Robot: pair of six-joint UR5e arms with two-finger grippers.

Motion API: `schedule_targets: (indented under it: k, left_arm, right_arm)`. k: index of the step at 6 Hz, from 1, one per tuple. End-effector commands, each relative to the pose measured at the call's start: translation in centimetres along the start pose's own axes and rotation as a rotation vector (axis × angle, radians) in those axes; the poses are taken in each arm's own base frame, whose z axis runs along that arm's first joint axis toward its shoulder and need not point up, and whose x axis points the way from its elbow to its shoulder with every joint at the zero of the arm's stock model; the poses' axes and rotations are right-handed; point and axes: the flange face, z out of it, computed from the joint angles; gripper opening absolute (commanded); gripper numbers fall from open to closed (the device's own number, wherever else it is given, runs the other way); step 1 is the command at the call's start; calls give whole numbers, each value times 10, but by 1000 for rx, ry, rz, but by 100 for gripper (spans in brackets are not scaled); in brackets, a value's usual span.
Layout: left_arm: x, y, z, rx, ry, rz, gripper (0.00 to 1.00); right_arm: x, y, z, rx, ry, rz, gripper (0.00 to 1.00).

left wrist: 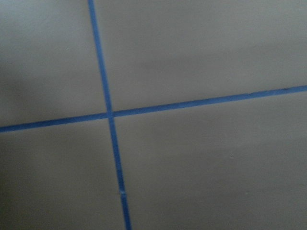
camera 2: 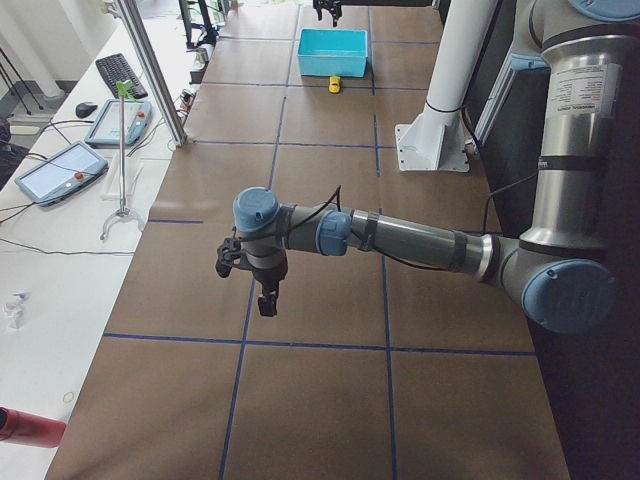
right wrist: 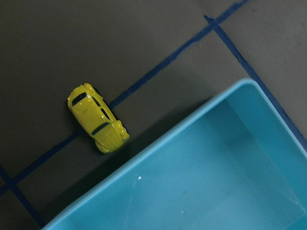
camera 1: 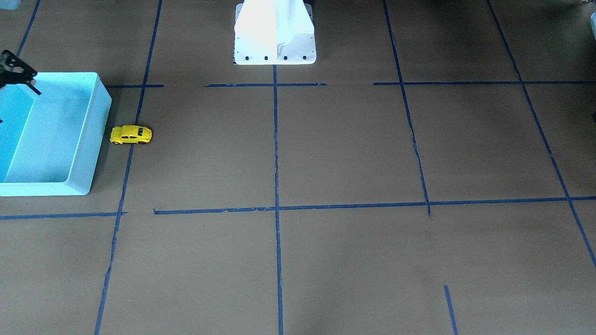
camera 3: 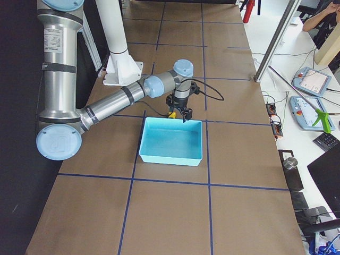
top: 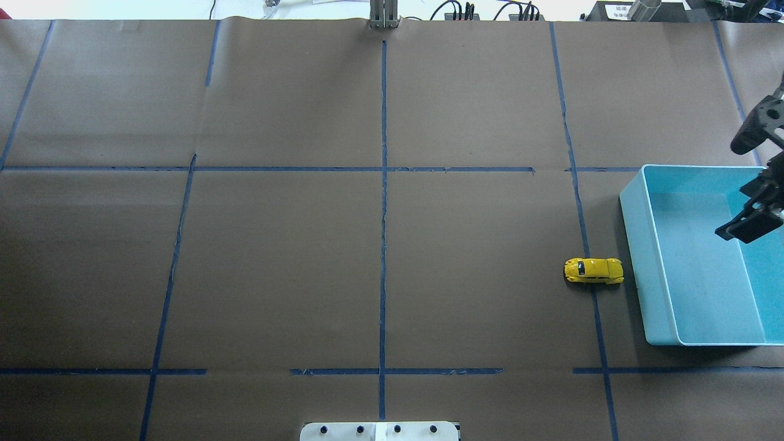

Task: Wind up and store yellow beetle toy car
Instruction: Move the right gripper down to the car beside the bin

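The yellow beetle toy car point(top: 593, 271) stands on its wheels on the brown table, just beside the light blue bin's point(top: 639, 257) wall, apart from it. It also shows in the front view point(camera 1: 131, 134) and the right wrist view point(right wrist: 98, 118). My right gripper point(top: 740, 187) hangs open and empty above the bin, to the right of the car. In the front view it point(camera 1: 21, 77) is at the left edge over the bin point(camera 1: 100, 121). My left gripper point(camera 2: 262, 285) hovers over bare table far from the car; it is open and empty.
The bin looks empty inside. The white robot base point(camera 1: 274, 42) stands at the table's middle edge. Blue tape lines cross the brown paper. The left wrist view shows only a tape cross point(left wrist: 110, 115).
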Motion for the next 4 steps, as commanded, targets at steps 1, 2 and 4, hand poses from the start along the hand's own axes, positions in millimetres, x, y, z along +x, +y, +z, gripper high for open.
schedule_targets:
  k: [1,2,4]
  left_arm:
    - [-70,47,17,-38,-15,47,100]
    - [-80,61,23,-51,-8,42,100]
    - [-79,63,10,-14,40,27,100]
  right_arm:
    - [-86,-78,49,-27,127,-334,100]
    - [-117,-89,70,-46,127,-418,100]
    - [-142,-88,105,-105,115,-523,100]
